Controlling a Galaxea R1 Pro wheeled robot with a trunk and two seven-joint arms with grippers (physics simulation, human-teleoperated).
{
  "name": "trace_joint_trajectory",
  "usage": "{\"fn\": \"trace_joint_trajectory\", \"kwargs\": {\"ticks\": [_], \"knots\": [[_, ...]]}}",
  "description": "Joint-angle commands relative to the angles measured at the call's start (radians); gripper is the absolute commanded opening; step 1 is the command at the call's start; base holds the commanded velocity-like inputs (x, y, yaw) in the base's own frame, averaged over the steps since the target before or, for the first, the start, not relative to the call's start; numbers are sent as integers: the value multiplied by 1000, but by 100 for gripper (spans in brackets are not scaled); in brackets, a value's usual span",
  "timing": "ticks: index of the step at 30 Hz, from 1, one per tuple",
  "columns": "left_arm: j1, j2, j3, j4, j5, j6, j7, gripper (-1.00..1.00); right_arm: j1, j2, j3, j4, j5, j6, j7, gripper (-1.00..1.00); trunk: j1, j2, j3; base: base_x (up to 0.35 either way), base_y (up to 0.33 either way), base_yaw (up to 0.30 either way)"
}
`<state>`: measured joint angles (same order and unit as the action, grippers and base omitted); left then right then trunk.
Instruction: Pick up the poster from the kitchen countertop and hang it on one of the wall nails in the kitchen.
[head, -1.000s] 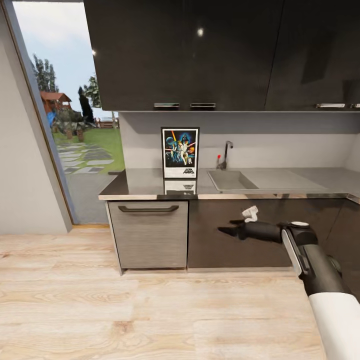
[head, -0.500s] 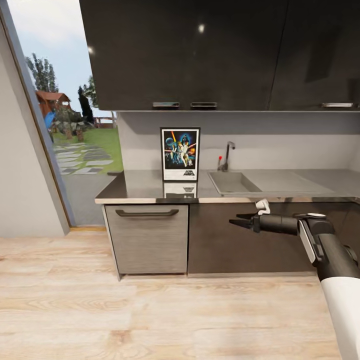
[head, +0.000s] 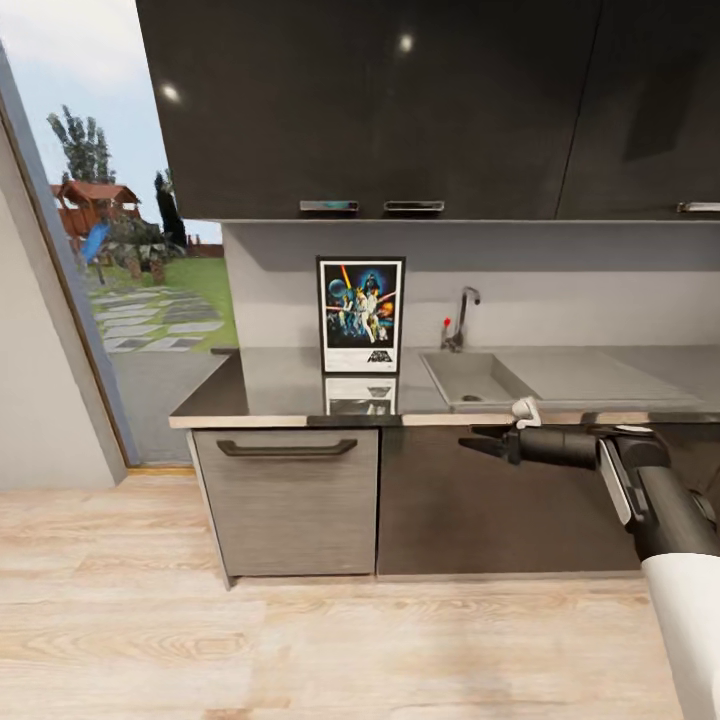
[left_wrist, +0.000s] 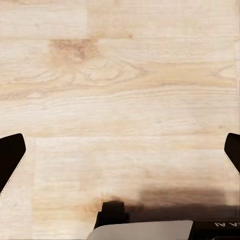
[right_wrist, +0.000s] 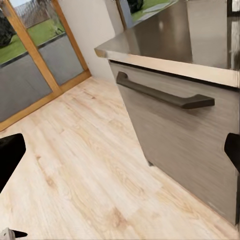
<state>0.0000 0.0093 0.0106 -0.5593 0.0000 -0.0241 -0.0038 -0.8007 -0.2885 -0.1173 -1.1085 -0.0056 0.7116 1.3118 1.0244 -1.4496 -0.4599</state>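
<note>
The poster (head: 361, 314) stands upright about midway back on the kitchen countertop (head: 275, 378), clear of the grey wall, with its reflection on the glossy top in front of it. My right gripper (head: 478, 440) hovers open in front of the dark cabinet fronts, just below the counter edge and right of the poster. In the right wrist view the right gripper (right_wrist: 120, 150) faces the drawer front (right_wrist: 190, 145) with its fingers wide apart. My left gripper (left_wrist: 120, 152) is open over bare wooden floor. The wall nail is out of view.
A steel sink (head: 470, 376) and chrome tap (head: 462, 315) sit right of the poster. Dark upper cabinets (head: 400, 100) hang above the counter. A drawer with a bar handle (head: 287, 448) is below the poster. A glass door (head: 130, 290) opens to a garden at left.
The whole head view has shifted: the counter looks nearer and larger, so the camera has moved forward. The right arm rose slightly from a second ago and has held since.
</note>
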Motion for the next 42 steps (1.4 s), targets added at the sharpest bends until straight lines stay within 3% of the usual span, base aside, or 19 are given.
{"fn": "trace_joint_trajectory", "kwargs": {"ticks": [1,17,30,42], "knots": [[0,0,1,-1,0,-2,0,100,-1,0,-1,0,-1,9,3,100,1,0,-1,334,0,0],[0,0,1,-1,0,-1,0,100,-2,1,-1,-1,-1,10,4,100,1,0,-1,334,0,0],[0,0,2,-1,0,0,1,100,-131,24,13,45,6,13,-3,100,1,0,-1,334,0,0],[0,0,2,-1,0,-1,1,100,-142,40,23,62,1,-58,4,100,1,0,-1,334,0,0]]}}
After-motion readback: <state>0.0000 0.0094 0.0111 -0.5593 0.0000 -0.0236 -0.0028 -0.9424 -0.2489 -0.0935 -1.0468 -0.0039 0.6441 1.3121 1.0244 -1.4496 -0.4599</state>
